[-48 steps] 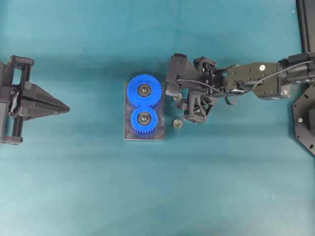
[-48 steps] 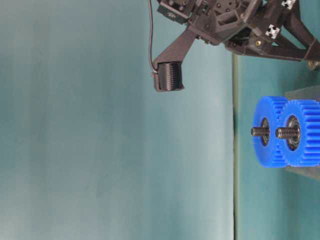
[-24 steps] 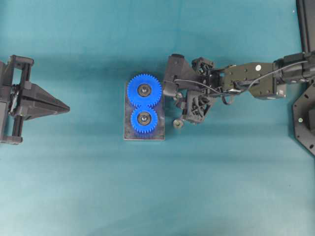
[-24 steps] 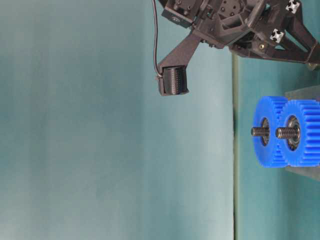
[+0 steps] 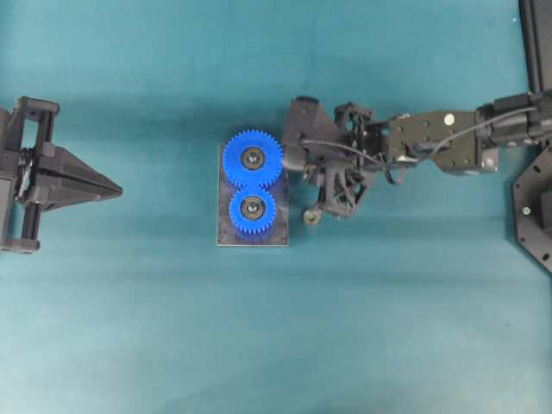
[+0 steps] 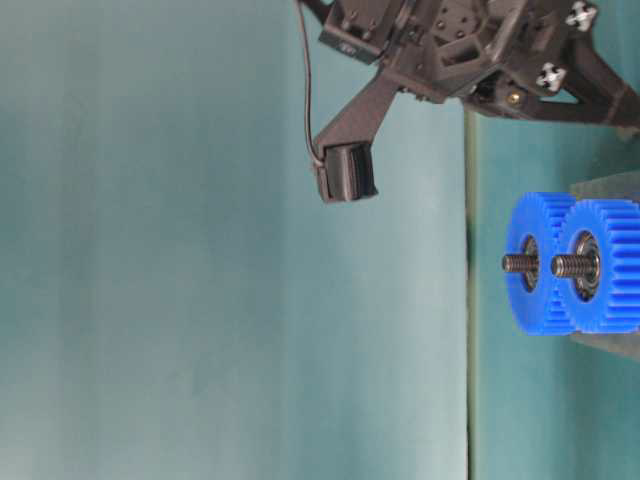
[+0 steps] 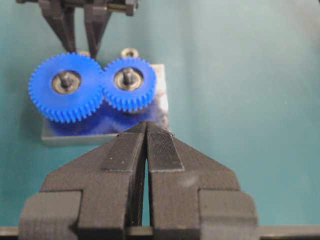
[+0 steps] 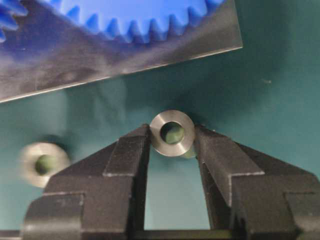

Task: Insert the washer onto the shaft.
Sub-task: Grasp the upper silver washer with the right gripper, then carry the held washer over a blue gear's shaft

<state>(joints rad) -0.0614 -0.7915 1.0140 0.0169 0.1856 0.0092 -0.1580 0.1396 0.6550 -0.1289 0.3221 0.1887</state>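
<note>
Right gripper (image 8: 172, 145) down on the teal table (image 5: 414, 328) just beside the grey base plate (image 5: 222, 237), fingertips (image 8: 137, 142) pressed against either side of a small metal washer (image 8: 172, 133) and clasping its rim. A second washer (image 8: 44, 162) lying blurred to one side, apart from the fingers. Two blue gears (image 5: 253, 184) meshed on the plate, a threaded shaft (image 6: 520, 263) rising bare through the hub of each. Left gripper (image 7: 146, 131) clamped shut on nothing, parked well apart and pointed toward the gears. Washer likely light, rigid and smooth, a part apt to slip or tip under an uneven squeeze; best taken across its outer edge, as here, with the bore left free to pass over the thread. Insertion itself not yet begun.
</note>
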